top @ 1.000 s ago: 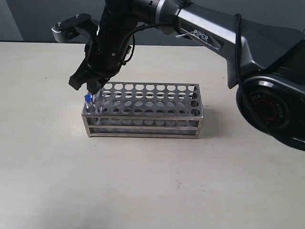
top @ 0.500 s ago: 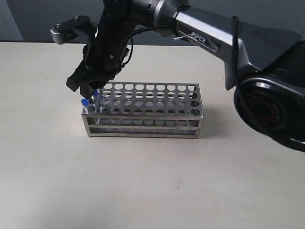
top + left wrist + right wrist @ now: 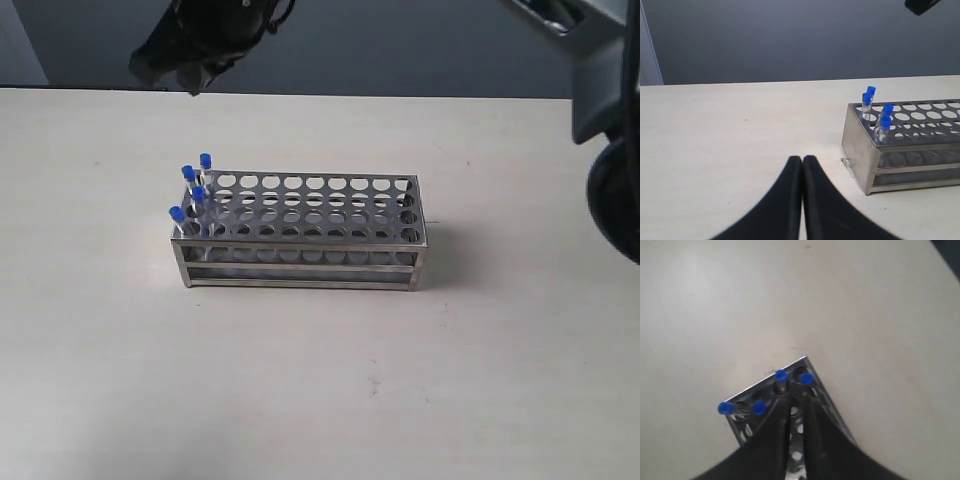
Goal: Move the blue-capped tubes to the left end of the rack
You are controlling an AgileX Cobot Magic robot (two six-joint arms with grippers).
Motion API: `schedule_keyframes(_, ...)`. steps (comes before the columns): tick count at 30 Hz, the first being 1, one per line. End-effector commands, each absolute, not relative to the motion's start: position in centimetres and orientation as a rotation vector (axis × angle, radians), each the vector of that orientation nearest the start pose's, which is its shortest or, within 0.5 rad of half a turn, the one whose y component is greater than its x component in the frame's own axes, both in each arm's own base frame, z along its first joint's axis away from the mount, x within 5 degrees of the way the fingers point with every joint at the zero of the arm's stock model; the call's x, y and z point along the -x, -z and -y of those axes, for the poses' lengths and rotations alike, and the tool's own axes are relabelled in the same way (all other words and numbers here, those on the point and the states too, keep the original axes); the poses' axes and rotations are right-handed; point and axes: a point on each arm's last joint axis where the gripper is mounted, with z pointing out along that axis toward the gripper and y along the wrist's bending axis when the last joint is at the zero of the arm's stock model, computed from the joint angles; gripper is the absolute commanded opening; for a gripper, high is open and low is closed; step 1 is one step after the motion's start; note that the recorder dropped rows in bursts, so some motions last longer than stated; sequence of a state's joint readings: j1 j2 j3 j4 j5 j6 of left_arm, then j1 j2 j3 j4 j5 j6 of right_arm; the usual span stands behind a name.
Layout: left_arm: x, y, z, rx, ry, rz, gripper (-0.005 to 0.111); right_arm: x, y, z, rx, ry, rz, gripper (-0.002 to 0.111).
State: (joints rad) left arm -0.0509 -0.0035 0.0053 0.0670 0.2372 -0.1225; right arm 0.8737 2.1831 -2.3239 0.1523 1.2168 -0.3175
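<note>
Right jaws risen, blue-capped tubes [image 3: 198, 193] in rack [image 3: 300, 250]

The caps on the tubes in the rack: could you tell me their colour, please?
Bright blue, on all four caps; clearest in the left wrist view.

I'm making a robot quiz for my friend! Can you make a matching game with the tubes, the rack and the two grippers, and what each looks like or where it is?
1. blue-capped tubes
2. rack
3. left gripper
4. right gripper

A. grey metal, full of round holes
B. up above the rack
C. fingers pressed together
D. standing at the rack's left end

Pairs: 1-D, 2-A, 3-C, 4-B
</note>
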Motion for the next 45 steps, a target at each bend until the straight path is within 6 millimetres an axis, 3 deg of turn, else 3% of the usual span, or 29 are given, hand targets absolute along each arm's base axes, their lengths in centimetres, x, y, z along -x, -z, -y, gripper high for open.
schedule_keyframes(1,-5.6,-19.2,0.2,0.007,0.075,-1.715,0.001,-29.7,-37.0,-35.8,1.337,-0.303,-2.126,0.011)
schedule_keyframes(7,-5.6,-19.2,0.2,0.007,0.075,-1.715,0.001,-27.6,-40.0,-33.3,1.323,-0.305,-2.103,0.011)
schedule_keyframes(13,-5.6,-19.2,0.2,0.007,0.075,-1.715,0.001,-24.7,-40.2,-29.2,1.338,-0.231,-2.172,0.011)
schedule_keyframes(19,-5.6,-19.2,0.2,0.007,0.075,-1.715,0.001,-20.8,-39.9,-23.4,1.262,-0.128,-2.267,0.011)
schedule_keyframes(25,-5.6,-19.2,0.2,0.007,0.075,-1.715,0.001,-17.6,-39.4,-17.6,1.009,-0.036,-2.302,0.011)
schedule_keyframes(30,-5.6,-19.2,0.2,0.007,0.075,-1.715,0.001,-14.5,-38.1,-13.7,0.791,-0.070,-2.428,0.011)
schedule_keyframes(32,-5.6,-19.2,0.2,0.007,0.075,-1.715,0.001,-13.8,-38.2,-13.1,0.700,-0.123,-2.458,0.011)
schedule_keyframes(37,-5.6,-19.2,0.2,0.007,0.075,-1.715,0.001,-12.7,-39.3,-11.7,0.667,-0.158,-2.409,0.011)
schedule_keyframes(44,-5.6,-19.2,0.2,0.007,0.075,-1.715,0.001,-12.4,-39.9,-10.8,0.657,-0.133,-2.365,0.011)
schedule_keyframes(45,-5.6,-19.2,0.2,0.007,0.075,-1.715,0.001,-12.6,-39.9,-10.4,0.651,-0.090,-2.296,0.011)
